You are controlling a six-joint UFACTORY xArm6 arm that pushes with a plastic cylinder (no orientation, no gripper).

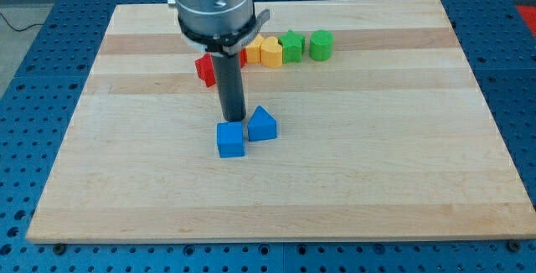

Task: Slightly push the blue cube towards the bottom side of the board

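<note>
The blue cube lies near the middle of the wooden board. A blue triangular block sits just to its right and slightly higher, close to or touching it. My dark rod comes down from the view's top, and my tip stands right at the cube's top edge, between the cube and the triangular block's left side. It appears to touch the cube's upper side.
A row of blocks lies near the board's top: a red block partly behind the rod, an orange block, a yellow block, a green block and a green cylinder-like block.
</note>
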